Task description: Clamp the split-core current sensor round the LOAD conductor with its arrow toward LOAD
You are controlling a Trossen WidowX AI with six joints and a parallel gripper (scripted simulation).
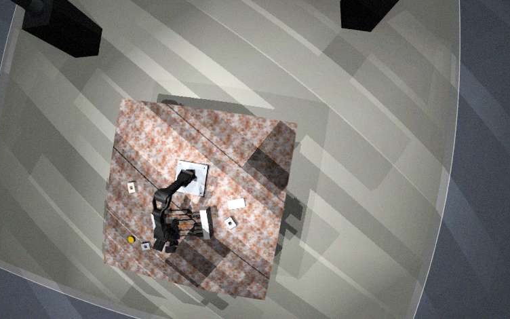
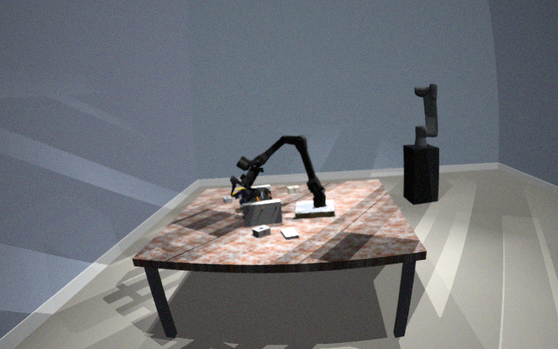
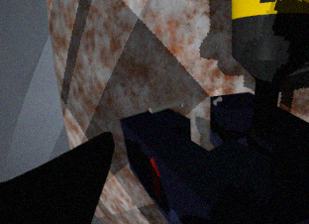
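The dark blue split-core sensor point(image 3: 198, 181), with a red mark on its side, stands on the table point(image 1: 209, 130) point(image 2: 350, 225) right in front of the wrist camera. My gripper point(image 1: 165, 247) point(image 2: 234, 183) is open and empty; it hangs low over the sensor, which sits in the gap beside my black finger point(image 3: 53, 211). Several thin conductors point(image 1: 188, 224), one of them orange, run between a white end block point(image 1: 206, 223) point(image 2: 262, 212) and a second block that my arm hides. I cannot read the LOAD marking. A yellow-topped post point(image 1: 131, 239) stands just beyond the sensor.
Small white boxes point(image 1: 131, 186) point(image 1: 145, 245) point(image 1: 230, 222) point(image 2: 260, 231) and a flat white card point(image 1: 236, 203) point(image 2: 289, 232) lie around the fixture. My arm's white base plate point(image 1: 201, 186) point(image 2: 305, 210) is mid-table. A second arm on a black pedestal point(image 2: 421, 177) stands on the floor.
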